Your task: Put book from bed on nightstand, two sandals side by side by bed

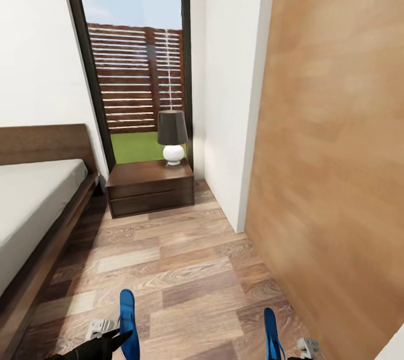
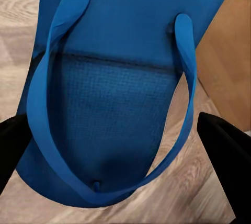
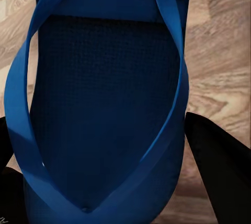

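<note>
Each end effector grasps one bright blue flat flip-flop: left end effector (image 1: pixel 115 343) lower left, right end effector (image 1: pixel 289 355) lower right; sandal (image 1: pixel 128 323) and sandal (image 1: pixel 272 333) long axes upright, well apart; dark-framed grey-mattress bed (image 1: pixel 33 203) lies left, nearer left arm.

No text, label, brand, number or sign can be read in any of the views. No lettering is carried by the blue sandal (image 2: pixel 115 77) clamped between the left gripper's fingers, nor by the second sandal (image 3: pixel 104 93) held between the right gripper's fingers. The nightstand (image 1: pixel 150 186) and the lamp (image 1: pixel 172 135), ahead of both grippers, are likewise unmarked.
</note>
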Controlling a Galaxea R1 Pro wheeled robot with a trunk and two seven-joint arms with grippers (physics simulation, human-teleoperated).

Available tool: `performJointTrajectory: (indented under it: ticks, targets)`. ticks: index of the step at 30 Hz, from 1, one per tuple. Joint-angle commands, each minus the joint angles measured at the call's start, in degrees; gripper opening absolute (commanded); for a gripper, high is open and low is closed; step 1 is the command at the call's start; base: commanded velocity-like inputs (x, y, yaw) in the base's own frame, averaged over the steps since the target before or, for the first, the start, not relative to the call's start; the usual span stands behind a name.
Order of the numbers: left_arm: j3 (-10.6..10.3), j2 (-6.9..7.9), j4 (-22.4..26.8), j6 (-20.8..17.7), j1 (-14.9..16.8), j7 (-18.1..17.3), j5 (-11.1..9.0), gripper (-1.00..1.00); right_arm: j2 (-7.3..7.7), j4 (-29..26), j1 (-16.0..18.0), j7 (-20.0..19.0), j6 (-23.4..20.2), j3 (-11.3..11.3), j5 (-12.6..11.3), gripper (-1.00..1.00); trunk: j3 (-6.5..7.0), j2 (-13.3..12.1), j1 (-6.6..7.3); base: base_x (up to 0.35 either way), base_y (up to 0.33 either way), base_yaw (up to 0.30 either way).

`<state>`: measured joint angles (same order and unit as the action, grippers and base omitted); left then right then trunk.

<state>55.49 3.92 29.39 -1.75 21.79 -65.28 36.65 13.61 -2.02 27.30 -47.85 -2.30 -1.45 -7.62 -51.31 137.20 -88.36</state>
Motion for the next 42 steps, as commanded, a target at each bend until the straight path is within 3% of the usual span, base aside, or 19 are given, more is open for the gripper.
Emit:
performJointTrajectory:
  ticks: [1,18,31,42]
  targets:
    - [0.49,-0.05,0.06,-0.18,0.1,-0.37,0.44,-1.0,0.01,0.05,0.03,-0.22,-0.25,-0.22,-0.29,-1.0,-0.06,0.02,-0.02,0.331,0.0,0.0]
    - [0.49,-0.06,0.05,-0.18,0.1,-0.37,0.44,-1.0,0.03,0.02,0.03,-0.22,-0.25,-0.22,-0.29,-1.0,-0.06,0.02,-0.02,0.331,0.0,0.007]
    - [0.49,-0.06,0.05,-0.18,0.1,-0.37,0.44,-1.0,0.02,0.0,0.03,-0.22,-0.25,-0.22,-0.29,-1.0,-0.06,0.02,-0.02,0.331,0.0,0.242]
    - [0.49,-0.13,0.05,-0.18,0.1,-0.4,0.44,-1.0,0.01,0.0,0.03,-0.3,-0.25,-0.22,-0.3,-1.0,-0.06,0.02,-0.02,0.305,0.0,0.075]
